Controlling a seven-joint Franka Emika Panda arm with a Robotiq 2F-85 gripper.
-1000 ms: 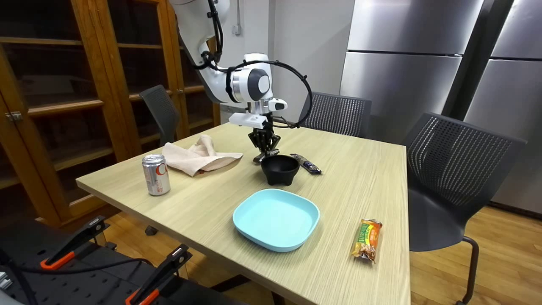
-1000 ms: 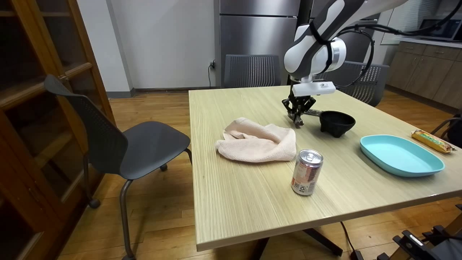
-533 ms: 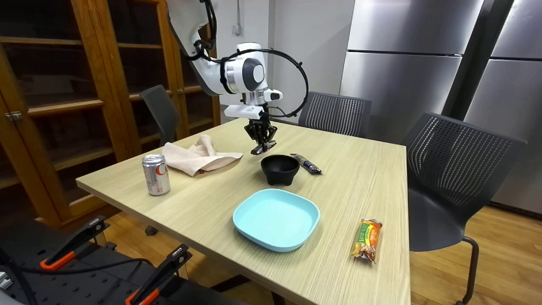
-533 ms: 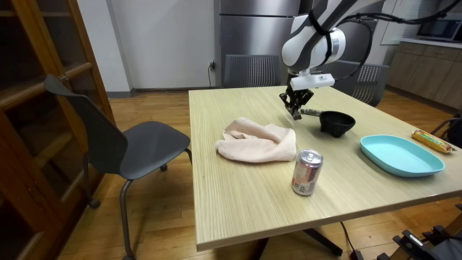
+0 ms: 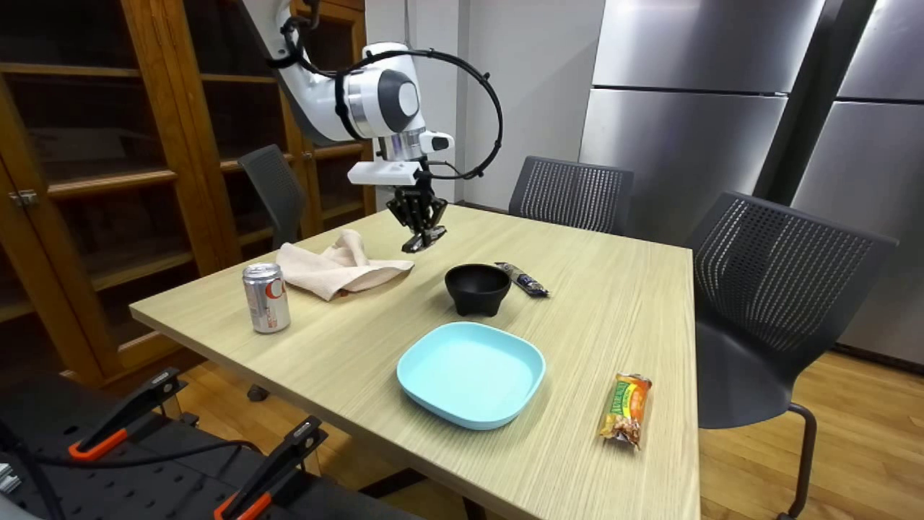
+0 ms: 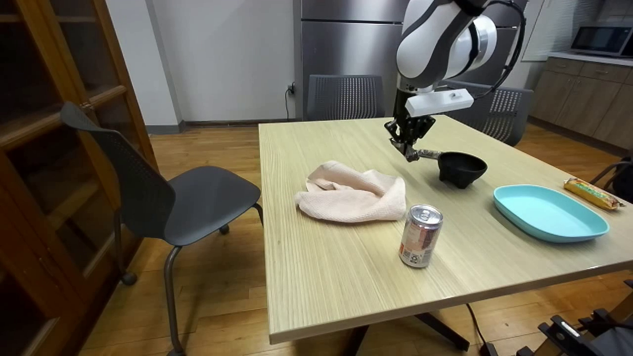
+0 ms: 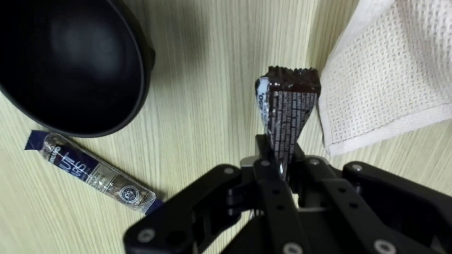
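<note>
My gripper [image 7: 281, 151] is shut on a dark brown wrapped bar [image 7: 290, 106], whose crimped end sticks out past the fingertips; the middle of the wrapper is pinched between the pads. In both exterior views the gripper [image 5: 421, 225] holds this bar [image 6: 406, 151] above the table. Left of it in the wrist view is a black bowl [image 7: 74, 67]. A second bar with a blue and clear wrapper [image 7: 100, 174] lies on the table just below that bowl. A pale pink cloth [image 7: 385, 84] lies crumpled to the right, beneath the height of the held bar.
A light blue plate [image 5: 471, 375] sits nearer the table's front edge, past the bowl. An orange and green snack bar [image 5: 626, 408] lies beyond it. A silver can [image 5: 266, 297] stands upright by the cloth. Dark chairs [image 6: 346, 96] surround the wooden table [image 5: 599, 310].
The gripper has risen from close to the table with the bar in its grip, and has shifted away from the bowl toward the cloth. Bowl, plate, can and cloth have stayed put.
</note>
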